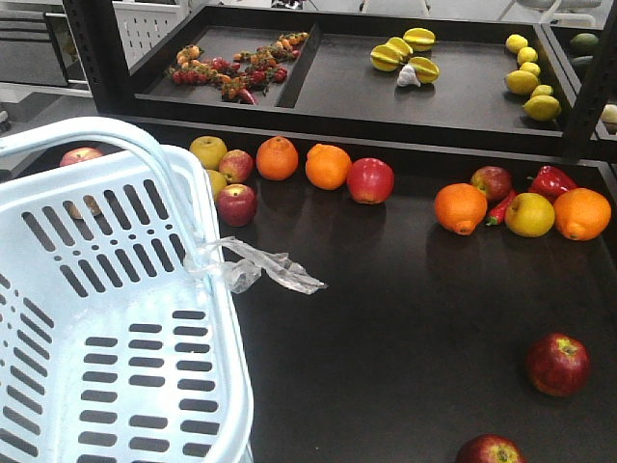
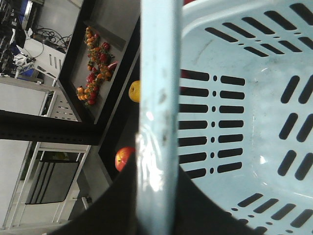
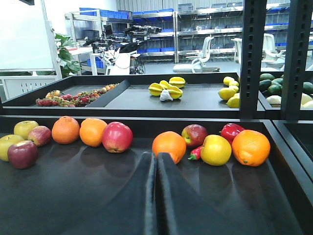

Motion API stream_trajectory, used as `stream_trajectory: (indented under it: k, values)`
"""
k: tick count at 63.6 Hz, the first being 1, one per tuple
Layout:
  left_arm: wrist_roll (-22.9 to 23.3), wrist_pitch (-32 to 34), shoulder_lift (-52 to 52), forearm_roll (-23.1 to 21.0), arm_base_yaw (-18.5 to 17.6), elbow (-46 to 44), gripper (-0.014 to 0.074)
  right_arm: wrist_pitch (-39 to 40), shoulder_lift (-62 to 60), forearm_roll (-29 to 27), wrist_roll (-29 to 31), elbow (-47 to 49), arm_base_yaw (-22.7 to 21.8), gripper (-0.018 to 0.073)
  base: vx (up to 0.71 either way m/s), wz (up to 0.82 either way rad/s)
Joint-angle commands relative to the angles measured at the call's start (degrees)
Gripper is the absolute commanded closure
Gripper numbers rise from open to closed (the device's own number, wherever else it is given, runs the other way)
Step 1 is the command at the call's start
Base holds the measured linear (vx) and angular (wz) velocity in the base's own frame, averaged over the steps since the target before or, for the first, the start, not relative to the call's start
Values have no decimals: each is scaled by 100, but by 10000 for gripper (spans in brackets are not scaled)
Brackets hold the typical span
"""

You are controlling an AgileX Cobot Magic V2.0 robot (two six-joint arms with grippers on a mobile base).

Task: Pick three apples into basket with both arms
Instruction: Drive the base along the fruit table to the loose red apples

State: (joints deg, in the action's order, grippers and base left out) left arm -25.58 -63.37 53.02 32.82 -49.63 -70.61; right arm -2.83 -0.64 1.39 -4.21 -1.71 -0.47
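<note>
Middle of the bench [image 1: 405, 318] is wide open dark surface, so that's the easy lane. The basket [image 1: 125, 386] and its hoop handle [image 1: 106, 130] wall off the whole left, with a plastic scrap [image 1: 260, 268] trailing onto the bench. Front right, a loose apple [image 1: 557, 364] and a second apple [image 1: 490, 450] sit well apart from the rest with room around them. The back edge is crowded with oranges [image 1: 328, 166], more apples [image 1: 236, 204] and yellow fruit [image 1: 529, 214] nearly touching, tucked right under the upper shelf [image 1: 386, 130] and its black upright [image 1: 96, 48].
</note>
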Motion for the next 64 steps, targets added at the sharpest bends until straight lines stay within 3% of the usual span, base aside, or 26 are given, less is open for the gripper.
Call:
stream_trajectory:
  k: [1,27,36,64]
  values:
    - [83,398,-41,213,-17,-191,603,442,49,11,43,-67,-4,568,0,-2]
    - [83,374,-41,219,-17,-191,603,442,49,11,43,-67,-3,568,0,-3]
    - [83,381,-41,-88,-17,-191,603,442,49,11,43,-67,-3,568,0,0]
    - [83,325,-41,-304,-17,-191,603,442,49,11,43,-67,-4,568,1,-4]
